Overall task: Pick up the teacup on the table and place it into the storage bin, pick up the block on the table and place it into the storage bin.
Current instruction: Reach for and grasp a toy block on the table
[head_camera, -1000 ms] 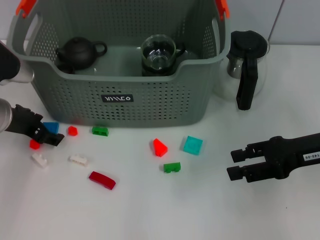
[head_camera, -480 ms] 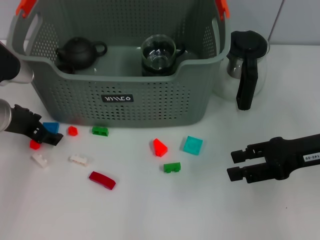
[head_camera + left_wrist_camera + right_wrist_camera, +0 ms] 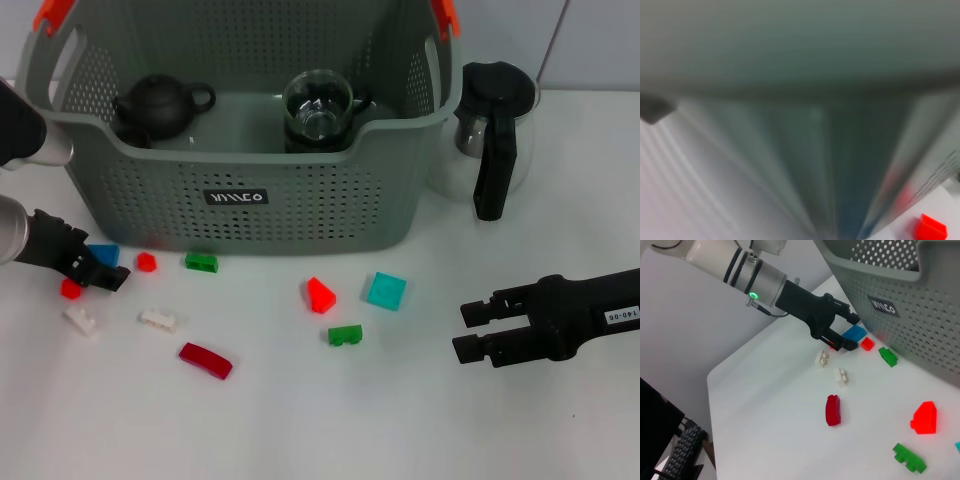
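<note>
Blocks being the step in hand, a small blue plastic block [image 3: 102,254] is approached by the left gripper [image 3: 108,274], fingers spread, closure needed next; right gripper [image 3: 464,331] parked, spread.

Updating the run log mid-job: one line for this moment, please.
left gripper: low at blue block | right gripper: open, idle | storage bin: black teapot, glass cup inside

Left gripper [image 3: 108,272] is sitting low over the table at the left edge of the head view, arm coming in from the left, black fingers pointing right and slightly down. In the right wrist view its [image 3: 847,332] fingers are standing a little apart. Right gripper [image 3: 470,331] is hovering on the right side, forearm reaching in from the right edge, fingers parted and pointing left, holding nothing.
</note>
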You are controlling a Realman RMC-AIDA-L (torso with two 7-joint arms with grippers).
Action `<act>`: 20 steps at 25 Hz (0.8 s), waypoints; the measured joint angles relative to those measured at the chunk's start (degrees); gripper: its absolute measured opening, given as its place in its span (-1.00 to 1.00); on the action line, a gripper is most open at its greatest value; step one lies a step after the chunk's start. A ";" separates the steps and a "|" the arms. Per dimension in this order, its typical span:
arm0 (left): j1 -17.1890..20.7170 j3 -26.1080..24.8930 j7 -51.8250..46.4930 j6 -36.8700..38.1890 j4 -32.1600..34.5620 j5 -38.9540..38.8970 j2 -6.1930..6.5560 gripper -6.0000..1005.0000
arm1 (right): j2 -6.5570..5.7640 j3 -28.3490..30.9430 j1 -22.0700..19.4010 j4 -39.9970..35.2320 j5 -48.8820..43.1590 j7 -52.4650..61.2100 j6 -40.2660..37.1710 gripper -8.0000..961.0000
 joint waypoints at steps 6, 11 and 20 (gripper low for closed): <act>-0.33 0.02 -0.01 1.37 -0.18 0.03 0.08 0.66 | 0.00 0.00 0.00 0.00 -0.04 0.00 0.01 0.48; -0.40 0.05 0.00 1.92 -0.23 0.02 0.11 0.66 | 0.01 0.00 0.00 0.11 -0.04 0.00 0.19 0.48; -0.44 -0.99 -0.29 4.04 -0.12 -0.43 0.61 0.52 | -0.06 0.00 0.00 0.59 -0.04 0.00 0.34 0.48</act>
